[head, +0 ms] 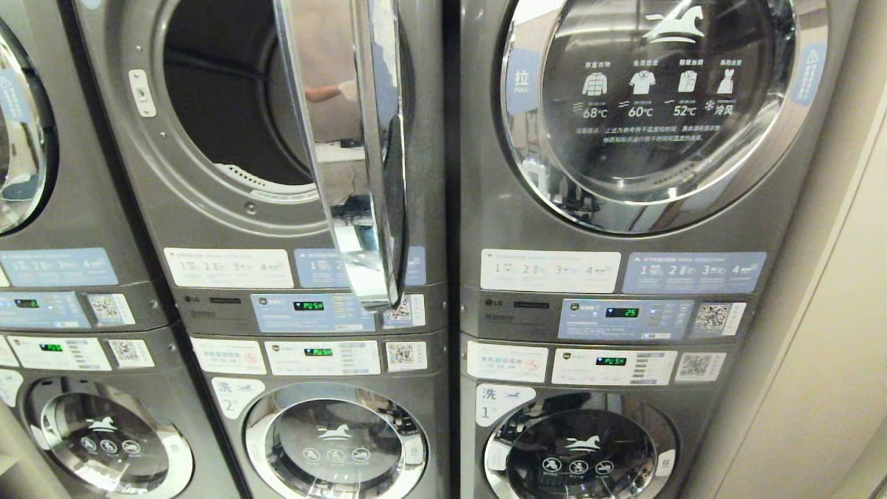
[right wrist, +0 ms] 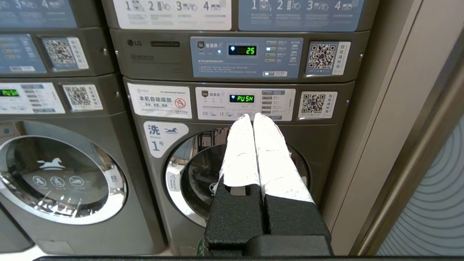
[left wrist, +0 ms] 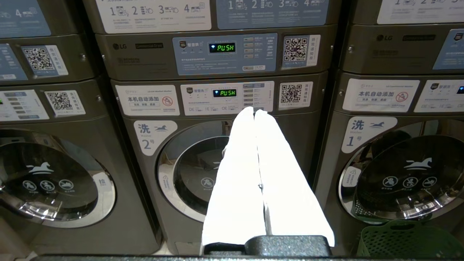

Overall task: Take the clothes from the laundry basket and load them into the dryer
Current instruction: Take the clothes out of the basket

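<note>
Head view: stacked LG machines fill the frame; upper-left dryer (head: pixel 229 132) has its door (head: pixel 346 152) swung open, drum looks empty, ready to load. Neighbour dryer (head: pixel 651 111) at upper right is closed, w/ its display reading 25. Green laundry basket (left wrist: pixel 406 241) peeks into lower-right corner of left wrist view, by washer no. 1 (left wrist: pixel 406 174); clothes not visible. Left gripper (left wrist: pixel 255 112) & right gripper (right wrist: pixel 252 117) both closed, empty, aimed at the washers. Likely next: open jaws first, then drop to basket, pinch one garment deep, avoid door edge.
</note>
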